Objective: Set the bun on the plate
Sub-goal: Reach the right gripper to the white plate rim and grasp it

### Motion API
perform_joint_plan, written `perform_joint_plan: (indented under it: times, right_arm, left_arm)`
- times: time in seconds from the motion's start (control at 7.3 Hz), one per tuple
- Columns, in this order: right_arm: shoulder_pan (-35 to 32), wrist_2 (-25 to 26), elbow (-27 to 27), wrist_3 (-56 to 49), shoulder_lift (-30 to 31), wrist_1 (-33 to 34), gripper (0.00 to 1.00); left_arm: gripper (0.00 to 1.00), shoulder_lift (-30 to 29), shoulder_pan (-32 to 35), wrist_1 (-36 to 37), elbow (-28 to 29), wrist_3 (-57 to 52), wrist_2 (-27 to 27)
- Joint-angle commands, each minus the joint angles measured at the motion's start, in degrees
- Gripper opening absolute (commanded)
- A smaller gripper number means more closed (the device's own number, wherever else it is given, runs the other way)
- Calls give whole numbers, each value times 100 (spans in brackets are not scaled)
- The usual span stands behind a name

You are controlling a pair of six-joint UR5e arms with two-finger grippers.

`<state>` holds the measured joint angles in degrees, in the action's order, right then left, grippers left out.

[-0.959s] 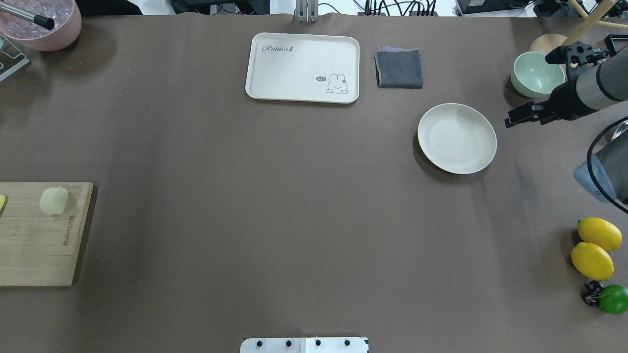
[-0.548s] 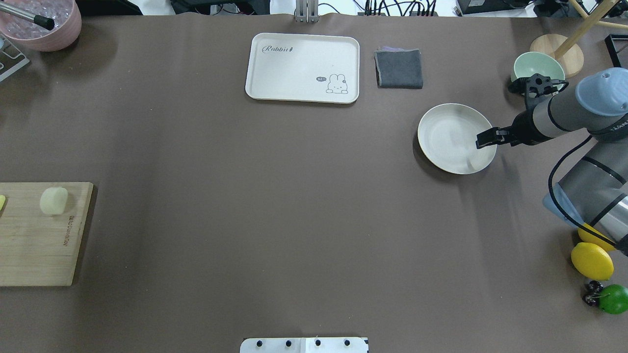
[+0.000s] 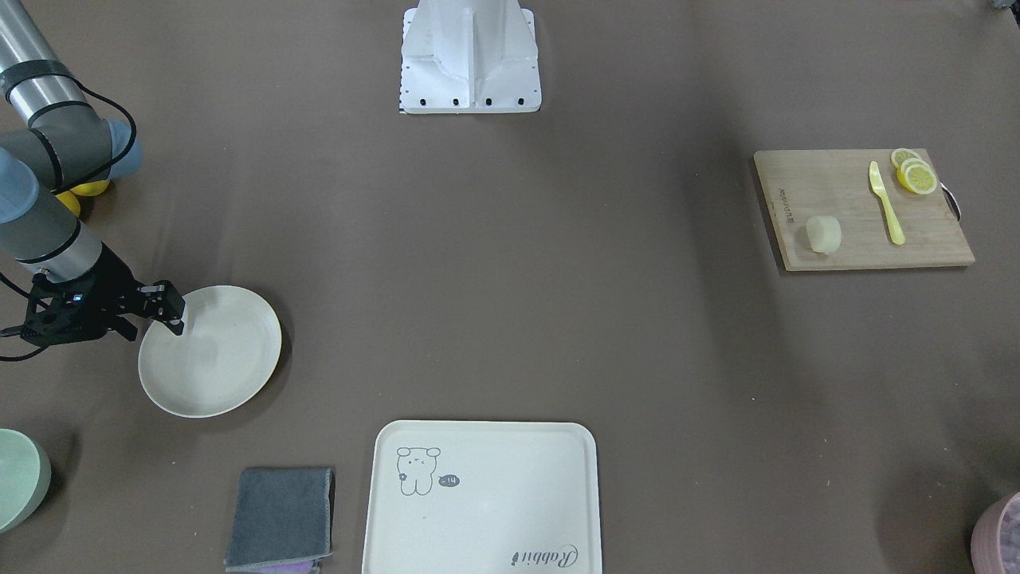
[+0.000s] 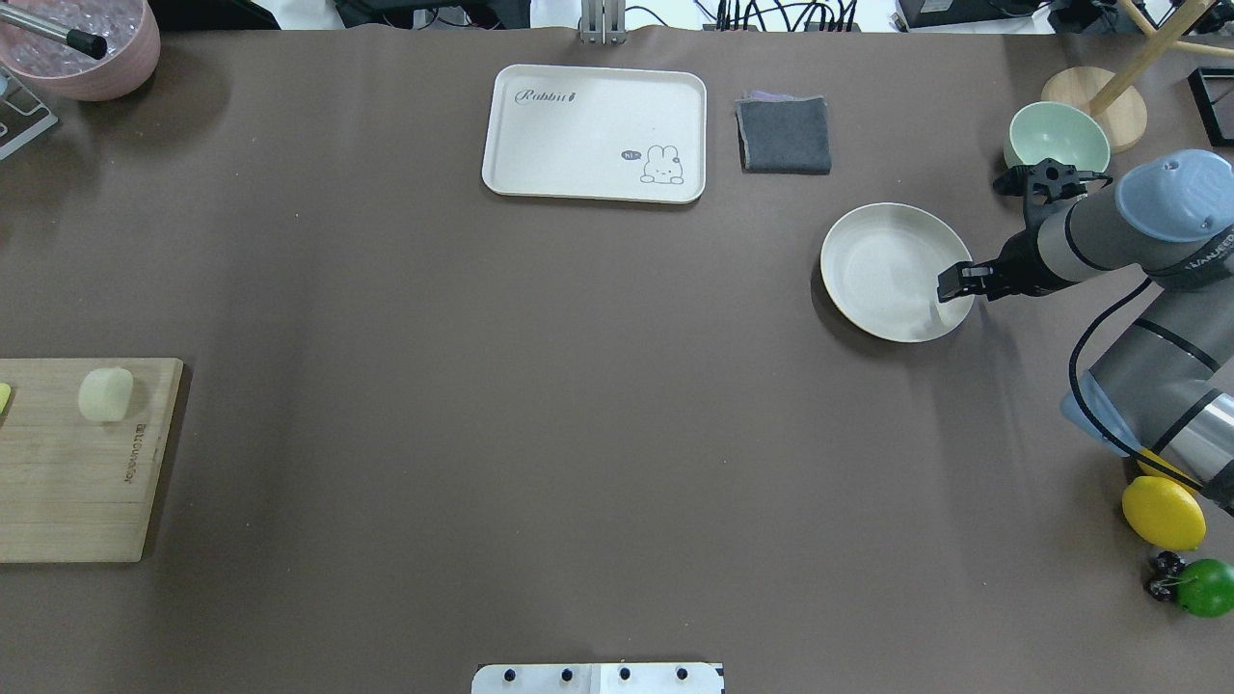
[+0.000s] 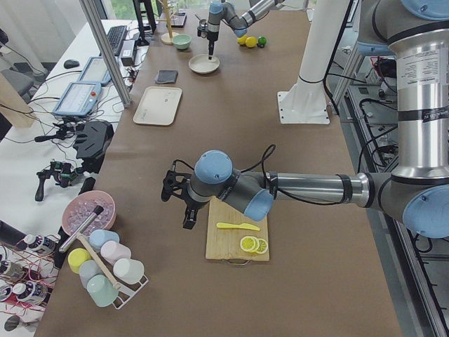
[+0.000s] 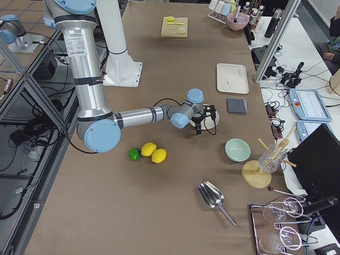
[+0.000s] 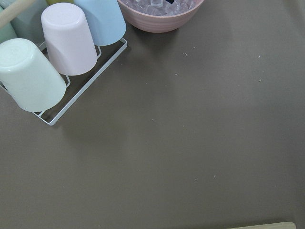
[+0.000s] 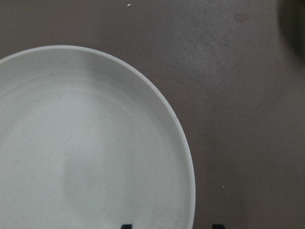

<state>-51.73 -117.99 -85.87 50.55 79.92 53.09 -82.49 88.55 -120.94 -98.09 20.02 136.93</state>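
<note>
The bun [image 4: 105, 394] is a pale cream lump lying on the wooden cutting board [image 4: 67, 482] at the table's left edge; it also shows in the front view [image 3: 823, 234]. The round cream plate [image 4: 897, 272] sits empty at the right. My right gripper [image 4: 954, 285] hangs open over the plate's right rim. In the right wrist view its two dark fingertips [image 8: 126, 225] stand apart on either side of that rim. My left gripper [image 5: 177, 202] shows only in the left side view, beside the board, and I cannot tell its state.
A rabbit-print tray [image 4: 595, 133] and a folded grey cloth [image 4: 784, 135] lie at the back. A green bowl [image 4: 1056, 145] stands behind the right arm, lemons [image 4: 1164, 512] and a lime [image 4: 1207, 587] near it. A yellow knife [image 3: 886, 203] and lemon slices [image 3: 914, 175] share the board.
My right arm swung in from beside the green bowl to the plate's right rim, then shifted slightly along it. The bun and the plate have stayed put.
</note>
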Motion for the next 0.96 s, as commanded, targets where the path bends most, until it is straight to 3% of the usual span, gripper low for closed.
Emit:
perform_joint_plan:
  times: [0.0, 0.82]
  right_arm:
    - [5, 135, 53, 95, -29, 0, 0]
    - [12, 56, -290, 1682, -1107, 62, 0]
  left_arm:
    - [98, -13, -5, 0, -9, 2, 0]
    - [98, 22, 13, 0, 9, 2, 0]
